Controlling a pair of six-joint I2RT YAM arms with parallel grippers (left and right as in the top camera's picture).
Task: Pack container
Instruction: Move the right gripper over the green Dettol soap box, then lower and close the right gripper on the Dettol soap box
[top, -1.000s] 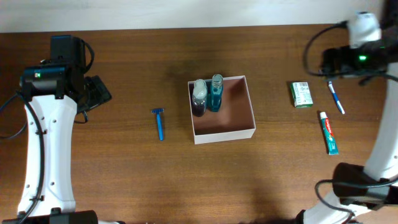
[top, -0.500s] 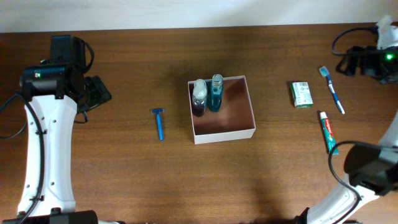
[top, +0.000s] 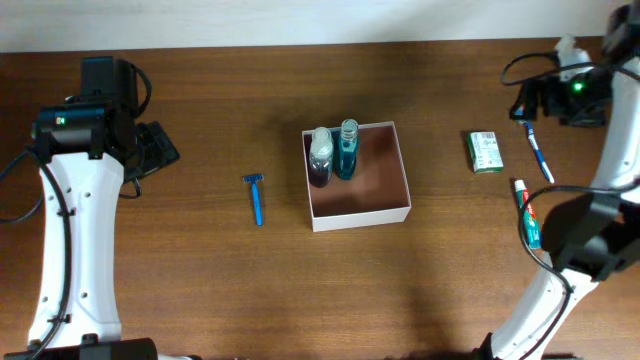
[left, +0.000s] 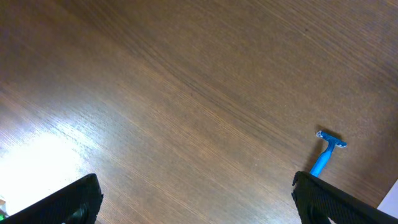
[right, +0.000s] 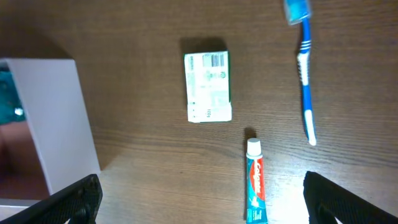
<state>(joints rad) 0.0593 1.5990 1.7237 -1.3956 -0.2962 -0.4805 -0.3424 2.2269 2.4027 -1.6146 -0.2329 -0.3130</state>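
The container (top: 360, 214) is sitting at the middle of the table (top: 200, 290), open side up. Two bottles are standing upright in its far left corner, a dark one (top: 320, 160) and a teal one (top: 346, 150), just beside each other; whether they are touching is hard to tell. A razor (top: 256, 198) is lying to the container's left, well apart from it.

The left gripper (left: 196, 180) is hovering over bare wood with its jaws spread wide and nothing between them. Only the finger ends are showing in its wrist view, at the bottom corners. The lower end of the razor's handle is disappearing behind one of them, and a white sliver at the right edge is too cut off to identify.

The right gripper (right: 202, 179) is likewise gaping wide and holding nothing. From overhead it is showing only as a dark shape near the table's far right corner, its jaws not readable there. Below it, a packet (right: 208, 86), a toothbrush (right: 303, 68) and a toothpaste tube (right: 255, 183) are lying apart from one another, right of the container. In the wrist view the brush head is running off the top edge and the tube off the bottom. From overhead the right arm is covering part of the tube.
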